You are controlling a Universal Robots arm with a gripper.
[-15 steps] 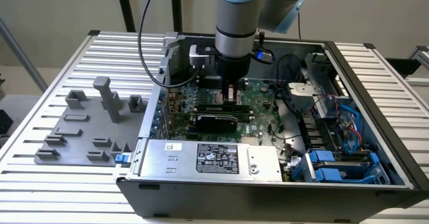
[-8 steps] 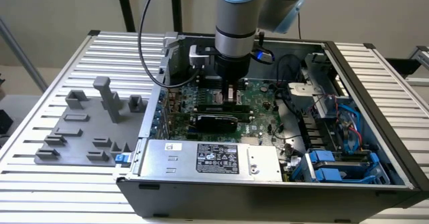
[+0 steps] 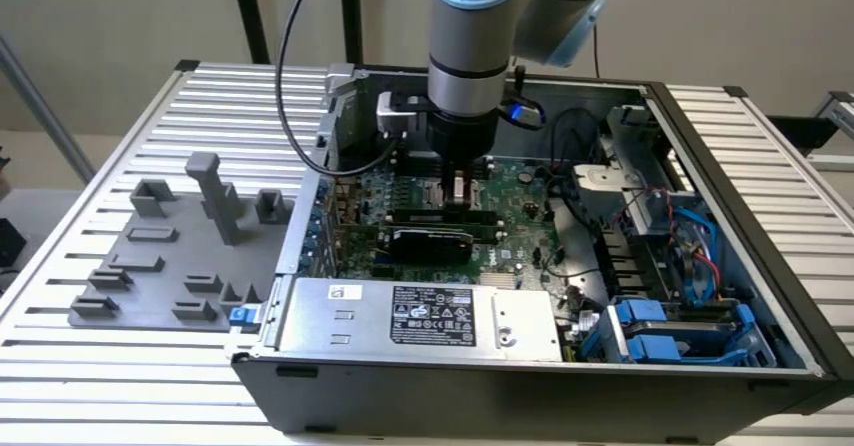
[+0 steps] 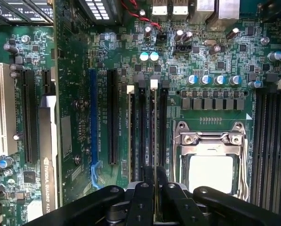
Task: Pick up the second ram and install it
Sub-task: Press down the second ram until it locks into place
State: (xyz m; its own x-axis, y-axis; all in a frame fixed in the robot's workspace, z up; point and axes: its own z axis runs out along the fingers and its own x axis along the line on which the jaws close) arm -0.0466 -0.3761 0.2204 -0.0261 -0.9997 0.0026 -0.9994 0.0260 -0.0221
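The ribbed metal tabletop (image 3: 120, 366) carries an open grey computer case (image 3: 534, 386), with a grey plastic tray of holder blocks (image 3: 160, 266) beside it on the exterior view's left. Inside the case lies the green motherboard (image 4: 215, 61), and the silver robot arm (image 3: 474, 36) reaches straight down over its middle. In the wrist view, the square processor socket with its metal frame (image 4: 210, 155) sits just beside a row of long black memory slots (image 4: 163, 127). And there's the tool (image 4: 154, 181), its black fingers (image 4: 141, 202) drawn close together, pinching the second ram, a thin green stick (image 4: 153, 132), seen edge-on, standing upright in line with one of those slots. Whether it's fully seated, I cannot tell.
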